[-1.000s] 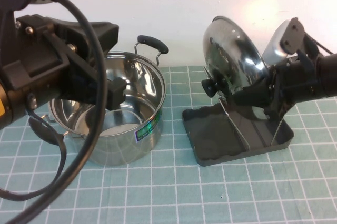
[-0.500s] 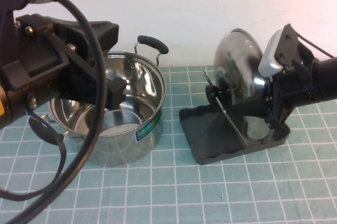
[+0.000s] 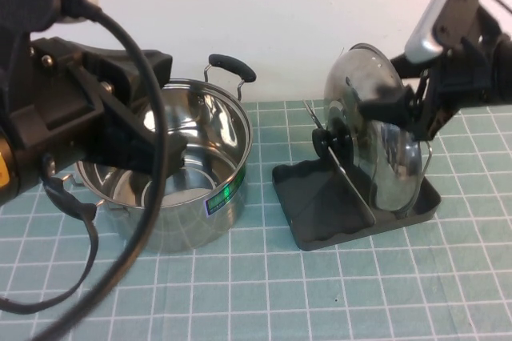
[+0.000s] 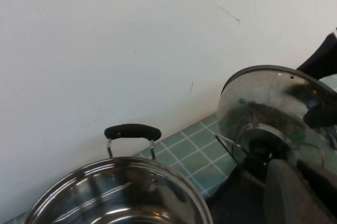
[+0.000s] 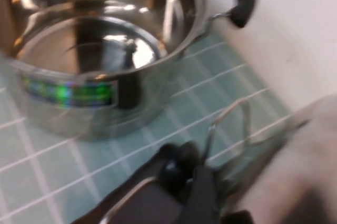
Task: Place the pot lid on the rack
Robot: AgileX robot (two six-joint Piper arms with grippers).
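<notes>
The pot lid stands on its edge in the rack, leaning between the wire loops, with its black knob facing the pot. My right gripper is open at the lid's upper half, with one finger in front of the dome and one behind it. My left gripper hangs over the steel pot, far from the lid. The left wrist view shows the lid in the rack behind the left gripper. The right wrist view shows the knob and a wire loop.
The two-handled pot stands left of the rack on the green grid mat; it also shows in the left wrist view and the right wrist view. A white wall runs close behind both. The left arm's cable loops in front of the pot.
The lid has come down and settled upright in the rack. My right gripper has since risen and drawn back from the lid's lower part. The left arm has shifted slightly.
</notes>
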